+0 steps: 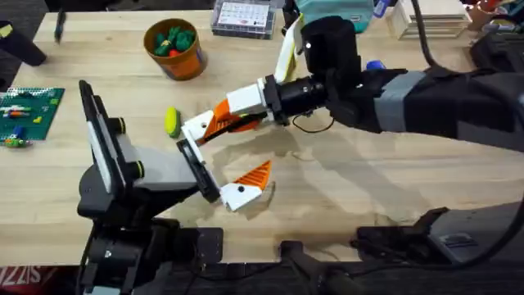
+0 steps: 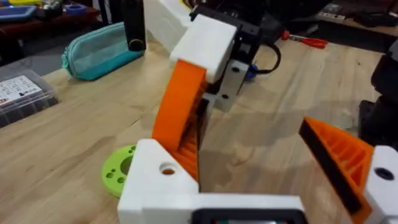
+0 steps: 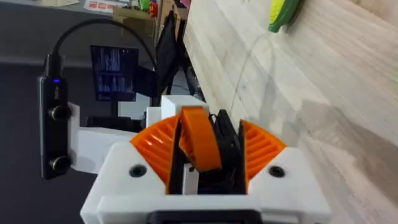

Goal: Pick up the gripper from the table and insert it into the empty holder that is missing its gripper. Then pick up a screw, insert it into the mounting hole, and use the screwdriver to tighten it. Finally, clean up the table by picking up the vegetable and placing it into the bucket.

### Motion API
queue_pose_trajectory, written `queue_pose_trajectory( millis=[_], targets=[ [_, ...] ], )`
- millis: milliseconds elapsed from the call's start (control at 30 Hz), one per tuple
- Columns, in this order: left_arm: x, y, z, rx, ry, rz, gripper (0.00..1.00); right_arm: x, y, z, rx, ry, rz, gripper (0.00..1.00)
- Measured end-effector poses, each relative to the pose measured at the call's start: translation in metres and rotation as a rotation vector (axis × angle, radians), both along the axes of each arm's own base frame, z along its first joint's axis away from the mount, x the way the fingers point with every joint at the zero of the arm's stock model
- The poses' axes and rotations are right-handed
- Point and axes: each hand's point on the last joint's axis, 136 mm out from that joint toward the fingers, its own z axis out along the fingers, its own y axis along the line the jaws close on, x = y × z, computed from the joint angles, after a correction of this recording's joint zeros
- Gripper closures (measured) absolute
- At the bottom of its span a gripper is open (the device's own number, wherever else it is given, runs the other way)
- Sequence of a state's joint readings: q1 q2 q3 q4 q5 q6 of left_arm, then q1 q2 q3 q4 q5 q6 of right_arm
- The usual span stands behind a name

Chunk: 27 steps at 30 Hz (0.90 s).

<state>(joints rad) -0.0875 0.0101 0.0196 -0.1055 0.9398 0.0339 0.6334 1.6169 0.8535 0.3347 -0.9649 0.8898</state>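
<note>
The right end effector is clamped on the orange gripper, pressing it against the holder of the wide-open left end effector.

Bucket at back left of tabletop; vegetable in front of it, holder just right.

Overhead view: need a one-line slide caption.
Right gripper holds the orange gripper at the left arm's white holder; vegetable lies beside them, bucket behind.
</note>
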Motion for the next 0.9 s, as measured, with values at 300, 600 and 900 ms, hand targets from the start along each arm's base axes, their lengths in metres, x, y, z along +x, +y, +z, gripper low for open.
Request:
queue_pose_trajectory(
  millis=[300,600,900],
  targets=[
    [-0.006,-0.004,0.0,-0.001,0.0,-0.042,0.006,-0.002,-0.012,0.025,0.057,-0.022,0.021,0.488],
    [-0.009,-0.006,0.001,0.004,-0.018,-0.06,0.006,0.013,-0.037,0.039,0.086,-0.028,-0.013,0.423],
    [-0.009,-0.006,0.001,0.004,-0.018,-0.061,0.005,0.031,-0.089,-0.015,-0.115,0.005,-0.129,0.266]
  ],
)
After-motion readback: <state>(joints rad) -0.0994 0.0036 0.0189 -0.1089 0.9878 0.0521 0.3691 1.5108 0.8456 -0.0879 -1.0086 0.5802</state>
